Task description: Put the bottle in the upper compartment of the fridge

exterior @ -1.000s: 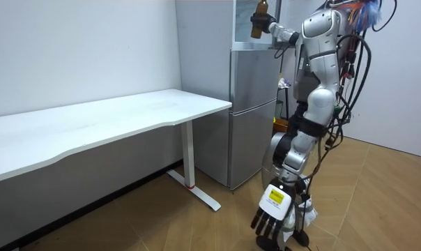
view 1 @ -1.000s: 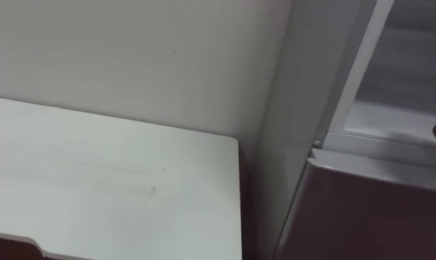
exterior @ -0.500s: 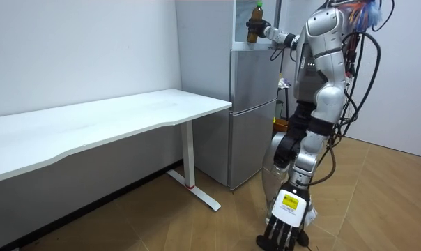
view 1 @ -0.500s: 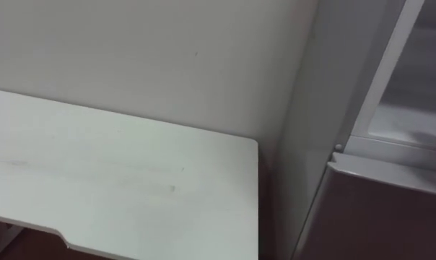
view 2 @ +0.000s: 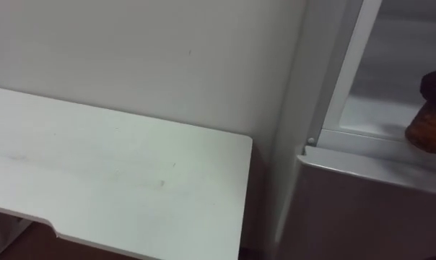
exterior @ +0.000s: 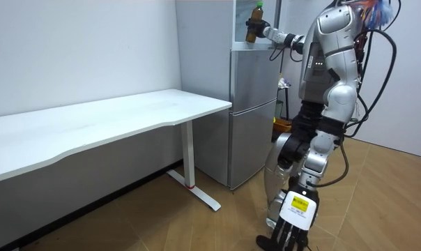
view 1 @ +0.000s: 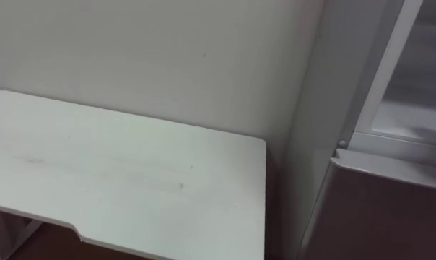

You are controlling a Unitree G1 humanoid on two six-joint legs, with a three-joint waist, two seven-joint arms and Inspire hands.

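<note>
My right hand (exterior: 259, 29) grips the bottle (view 2: 424, 128) at three o'clock, at the upper fridge (view 2: 373, 108) sill; released there, I judge it could topple out.

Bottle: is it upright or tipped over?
Upright: the bottle stands cap up, held by the right hand at the upper fridge's opening.

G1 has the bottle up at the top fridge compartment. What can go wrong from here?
1. The brown bottle with a green cap, in the right hand, is at the front lip of the grey fridge's upper compartment; released there, it may tip out.
2. In the eye views it lies at the far right edge, beyond the white desk, so placement is probably poorly seen.
3. The left hand hangs low, too far to catch it.
</note>
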